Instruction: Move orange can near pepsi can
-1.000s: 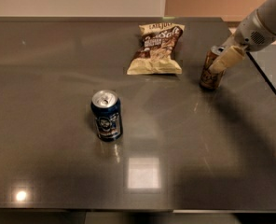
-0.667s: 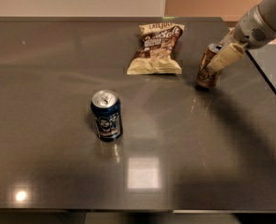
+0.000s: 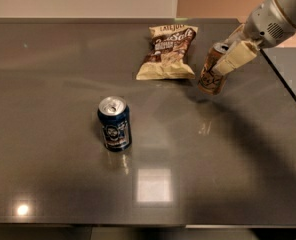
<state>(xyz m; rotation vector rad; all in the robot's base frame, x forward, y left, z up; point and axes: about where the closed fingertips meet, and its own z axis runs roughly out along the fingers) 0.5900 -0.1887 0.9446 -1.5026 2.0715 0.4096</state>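
Note:
The orange can (image 3: 211, 74) is orange-brown with dark scribbles and a silver top. It tilts slightly, at the right of the dark table, next to the chip bag. My gripper (image 3: 229, 58) comes in from the upper right and is shut on the orange can, one pale finger (image 3: 236, 57) lying across its right side. The pepsi can (image 3: 114, 123) is dark blue with a round logo and stands upright left of centre, well apart from the orange can.
A bag of chips (image 3: 168, 52) lies flat at the back, just left of the orange can. The table's right edge (image 3: 286, 84) runs diagonally close behind the gripper. A bright light reflection (image 3: 153, 185) shows on the front of the table.
The gripper has carried the orange can a little to the left and up, toward the chip bag. The pepsi can and the bag have not moved.

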